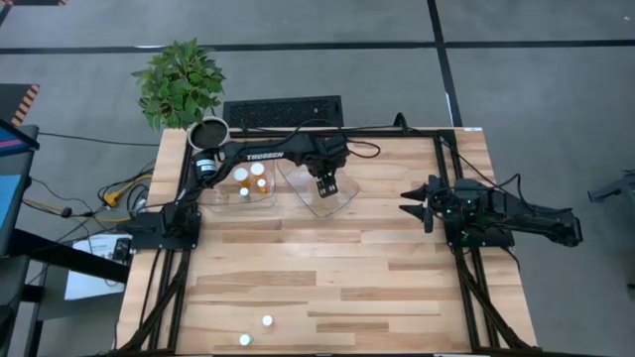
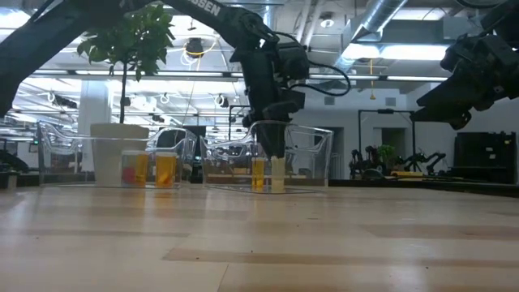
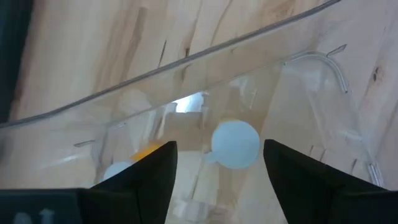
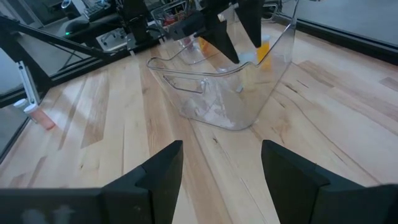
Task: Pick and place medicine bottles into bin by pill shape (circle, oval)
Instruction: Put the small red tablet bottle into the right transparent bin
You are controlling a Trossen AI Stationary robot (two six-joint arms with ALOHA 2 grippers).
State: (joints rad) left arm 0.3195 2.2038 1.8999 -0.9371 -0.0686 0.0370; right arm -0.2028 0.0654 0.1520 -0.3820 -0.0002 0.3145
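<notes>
Left gripper (image 3: 217,171) dark fingers spread, straddling white-capped amber medicine bottle (image 3: 234,144) inside right clear plastic tub (image 1: 319,193), low view shows bottle standing on tub floor, high and right wrist views show two white-capped bottles (image 1: 256,330) at near table edge, right gripper (image 4: 221,171) parted, idle at right side.

Workshop hall, grey floor, industrial ceiling.

Grey floor (image 1: 516,89) crossed by dark seams on the far side of the wooden table (image 1: 327,278). Leafy potted plant (image 1: 181,84) on the table's far left corner, black keyboard (image 1: 283,111) beside it on the floor. Striped hazard tape (image 1: 22,101) at the left edge. In the level view: exposed silver ducts (image 2: 381,20), bright ceiling lights (image 2: 195,47), white walls, dark doorways at the back.
</notes>
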